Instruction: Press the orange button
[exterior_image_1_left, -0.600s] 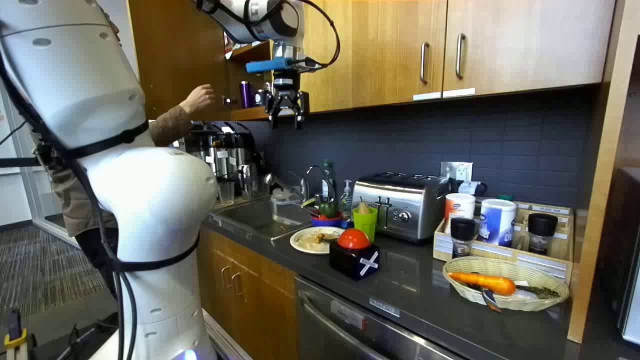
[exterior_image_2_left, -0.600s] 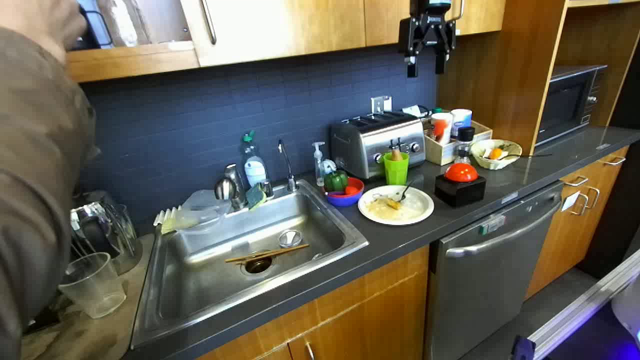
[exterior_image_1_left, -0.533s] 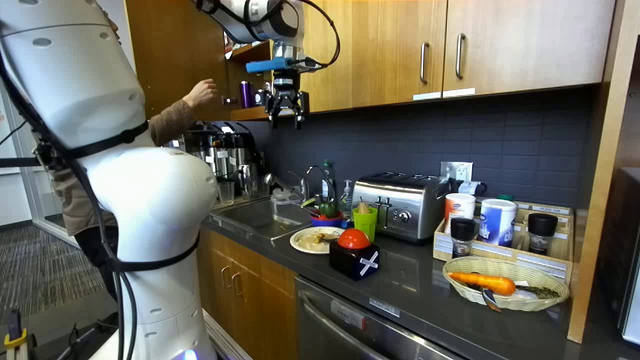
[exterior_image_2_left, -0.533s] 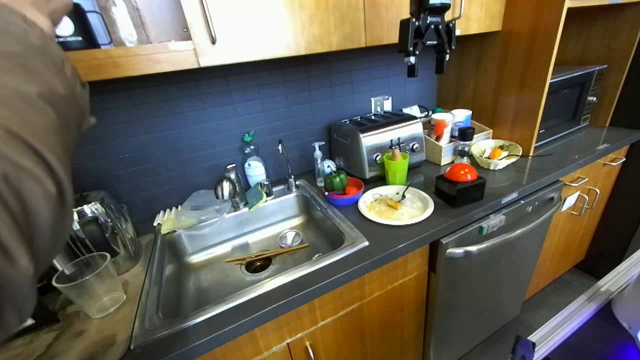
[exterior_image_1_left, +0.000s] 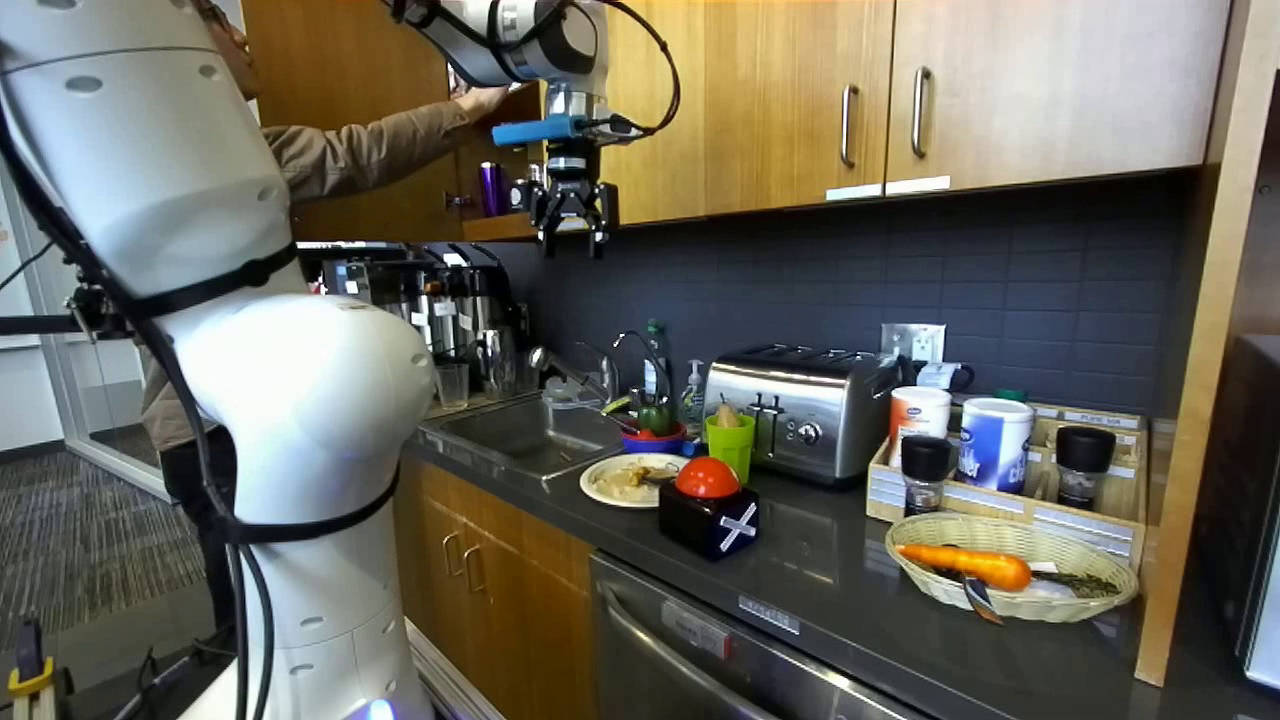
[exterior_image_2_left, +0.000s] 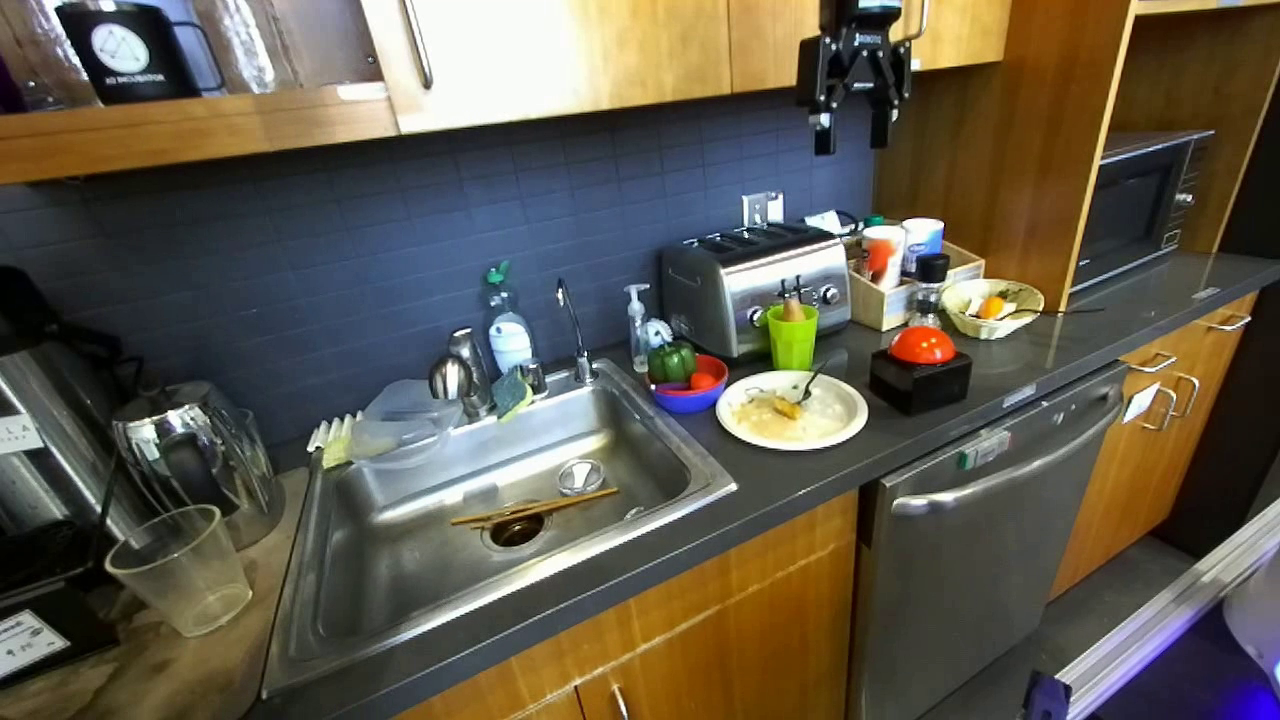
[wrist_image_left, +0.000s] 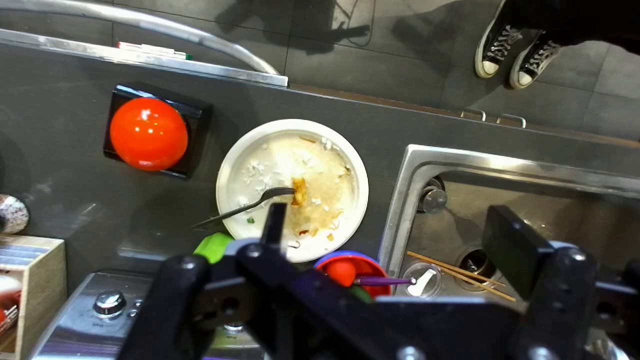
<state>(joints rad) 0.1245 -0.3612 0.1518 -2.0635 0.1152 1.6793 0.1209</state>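
Note:
The orange button is a red-orange dome (exterior_image_1_left: 707, 478) on a black box (exterior_image_1_left: 700, 525) with a white taped X on one side. It stands on the dark counter to the right of a plate of food, and the dome also shows in an exterior view (exterior_image_2_left: 922, 345). In the wrist view the dome (wrist_image_left: 149, 134) is at the upper left. My gripper (exterior_image_1_left: 572, 240) hangs pointing down, high above the counter and apart from the button; it also shows in an exterior view (exterior_image_2_left: 852, 138). In the wrist view its fingers (wrist_image_left: 392, 232) are wide apart with nothing between them.
A plate with a fork (exterior_image_2_left: 792, 410), a bowl of toy food (exterior_image_2_left: 688, 388), a green cup (exterior_image_2_left: 793, 338) and a toaster (exterior_image_2_left: 755, 290) stand near the button. The sink (exterior_image_2_left: 700, 470) is beside them. A basket (exterior_image_1_left: 1010, 570) and upper cabinets (exterior_image_1_left: 770, 110) are near. A person (exterior_image_1_left: 370, 150) stands behind the arm.
The person's arm has risen toward the open cabinet and left one exterior view, uncovering a black mug on the shelf. The gripper and button have not moved.

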